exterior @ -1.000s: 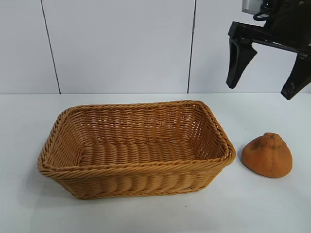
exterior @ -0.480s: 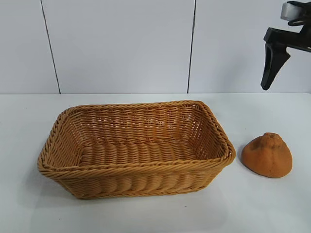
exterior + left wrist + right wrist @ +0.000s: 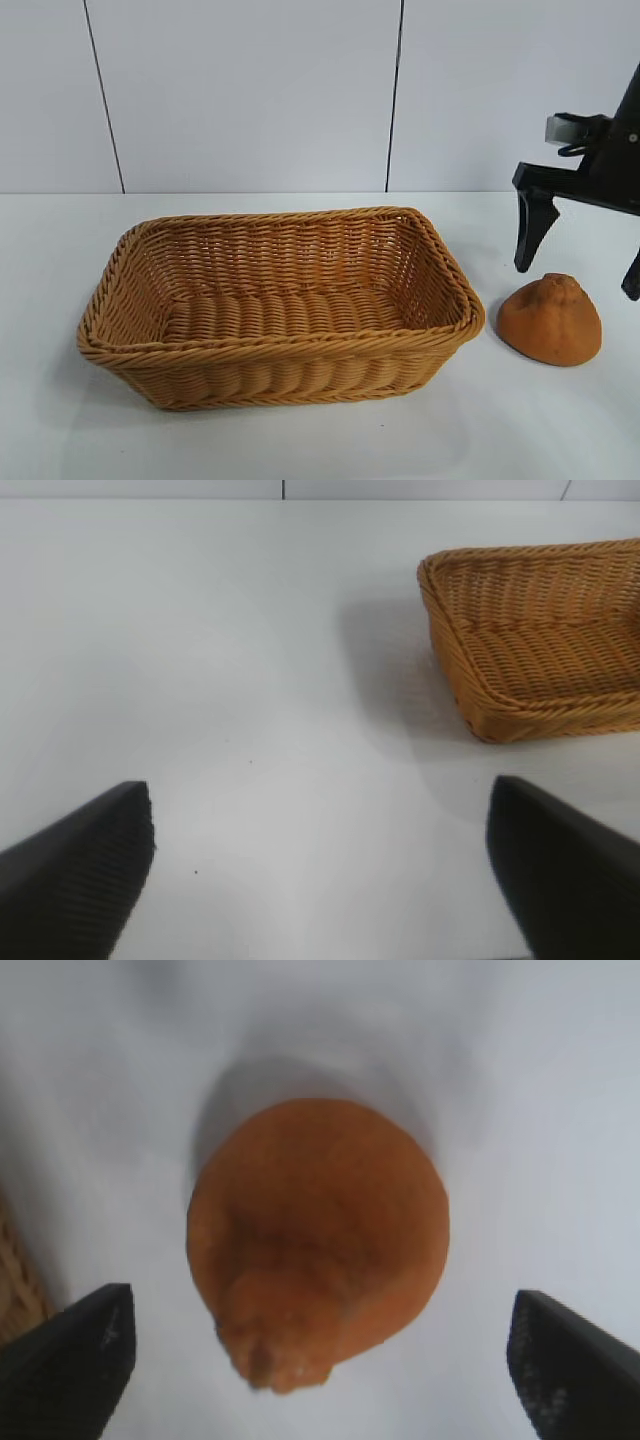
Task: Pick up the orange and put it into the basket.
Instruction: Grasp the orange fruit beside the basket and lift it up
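The dull-orange, dome-shaped orange (image 3: 551, 320) (image 3: 318, 1235) sits on the white table just right of the tan wicker basket (image 3: 120, 310) (image 3: 450, 610). My right gripper (image 3: 578, 268) (image 3: 320, 1350) hangs open directly above the orange, one finger either side of its knobbly top, not touching it. Only its left fingertip (image 3: 527, 255) shows fully in the exterior view. My left gripper (image 3: 320, 865) is open over bare table some way from the basket, with nothing between its fingers. The basket holds nothing.
A white panelled wall (image 3: 250, 90) stands behind the table. Bare white tabletop (image 3: 300, 440) runs in front of the basket and around the orange.
My right gripper has come down from high at the upper right to just above the orange, still open. The orange and basket have not moved.
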`<state>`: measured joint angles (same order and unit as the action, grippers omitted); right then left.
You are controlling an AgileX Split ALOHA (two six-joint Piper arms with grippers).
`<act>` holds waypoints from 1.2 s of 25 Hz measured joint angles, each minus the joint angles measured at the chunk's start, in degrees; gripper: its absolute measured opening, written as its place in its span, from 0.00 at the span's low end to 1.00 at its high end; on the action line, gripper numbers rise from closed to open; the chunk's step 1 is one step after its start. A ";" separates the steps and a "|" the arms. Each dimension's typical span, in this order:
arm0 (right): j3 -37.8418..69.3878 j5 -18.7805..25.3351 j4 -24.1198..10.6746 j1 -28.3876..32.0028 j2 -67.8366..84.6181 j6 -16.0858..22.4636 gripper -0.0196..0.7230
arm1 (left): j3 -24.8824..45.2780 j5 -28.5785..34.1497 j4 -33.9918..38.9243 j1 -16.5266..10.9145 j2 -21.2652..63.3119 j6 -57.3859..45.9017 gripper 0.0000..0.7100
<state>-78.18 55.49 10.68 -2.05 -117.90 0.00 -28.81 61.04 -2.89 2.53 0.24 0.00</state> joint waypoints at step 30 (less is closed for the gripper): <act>0.07 2.76 1.99 -0.65 9.37 -1.39 0.14 | 0.00 0.05 0.05 0.00 0.00 0.00 0.91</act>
<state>-78.11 58.26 12.67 -2.70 -108.53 -1.39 -28.81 61.08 -2.84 2.53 0.24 0.00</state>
